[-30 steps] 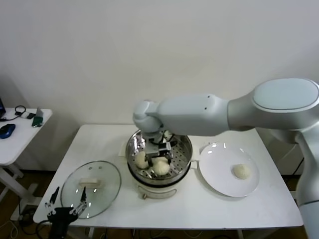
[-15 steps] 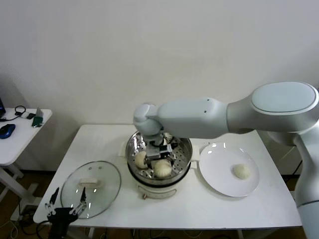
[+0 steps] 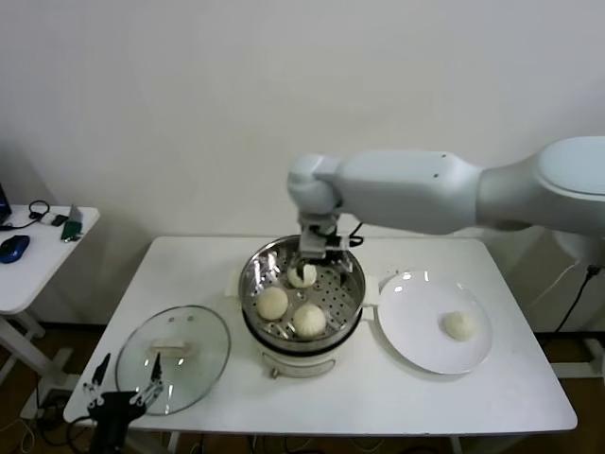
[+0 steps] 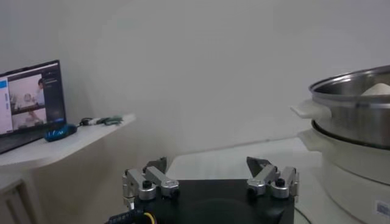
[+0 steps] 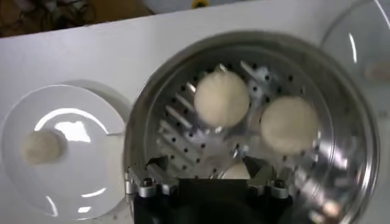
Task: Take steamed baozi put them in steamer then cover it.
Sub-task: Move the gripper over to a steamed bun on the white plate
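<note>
Right now my right gripper [image 3: 313, 248] hangs over the far side of the steamer [image 3: 352, 274], its fingers spread apart and holding nothing. Three steamed baozi [image 3: 272, 303] sit on the perforated tray inside the pot: two toward the near rim, just beside each other, and a third toward the far rim, directly under my open fingers and partly hidden by them. In my right wrist view the same three show, two in full [image 5: 222, 99] and the third only as a pale sliver between my finger bases. They are round, so I see no long axis and no way they point. A fourth bun [image 3: 459, 325] lies alone on the white plate [image 3: 413, 342], which sits on the white table [image 3: 378, 397] just to the right of the steamer.

The cover [image 3: 173, 357] lies flat on the table to the left of the steamer, handle side up. Its cream bar handle [image 3: 172, 347] runs with its long axis roughly left to right across the lid.

My left gripper [image 3: 125, 391] is held well above the table top at the near left edge of the table, beside the cover, fingers apart and empty.
</note>
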Motion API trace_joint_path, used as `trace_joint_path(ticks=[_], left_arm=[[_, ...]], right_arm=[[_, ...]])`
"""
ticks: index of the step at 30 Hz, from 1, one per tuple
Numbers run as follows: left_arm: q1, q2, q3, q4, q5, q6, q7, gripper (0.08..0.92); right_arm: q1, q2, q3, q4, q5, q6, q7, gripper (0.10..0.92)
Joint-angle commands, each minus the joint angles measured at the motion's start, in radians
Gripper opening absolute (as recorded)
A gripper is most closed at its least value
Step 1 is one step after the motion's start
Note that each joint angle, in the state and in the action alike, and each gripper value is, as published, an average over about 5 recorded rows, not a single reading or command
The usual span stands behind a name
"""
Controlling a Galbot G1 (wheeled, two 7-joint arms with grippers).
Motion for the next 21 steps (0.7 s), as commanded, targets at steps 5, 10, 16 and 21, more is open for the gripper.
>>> trace_joint_path(ticks=[5,10,16,21], left_arm=[[-0.014,-0.005,0.006,-0.001,0.006,0.007,0.002,0.823],[-0.02,-0.012,0.007,-0.003,0.014,0.014,0.002,0.823],[-0.017,-0.024,0.003,-0.008,0.016,0.013,0.001,0.823],[-0.003,-0.029,-0.001,-0.011,0.016,0.008,0.0,0.823]], right_arm=[[0.026,-0.42,-0.057,-0.01,0.253,-0.465,0.233,0.823],[-0.061,-0.535,-0.04,-0.01,0.23,-0.563,0.257,0.823],[-0.2,-0.597,-0.028,-0.03,0.113,-0.563,0.206,0.823],[-0.33,-0.613,0.018,-0.076,0.034,-0.558,0.211,0.823]])
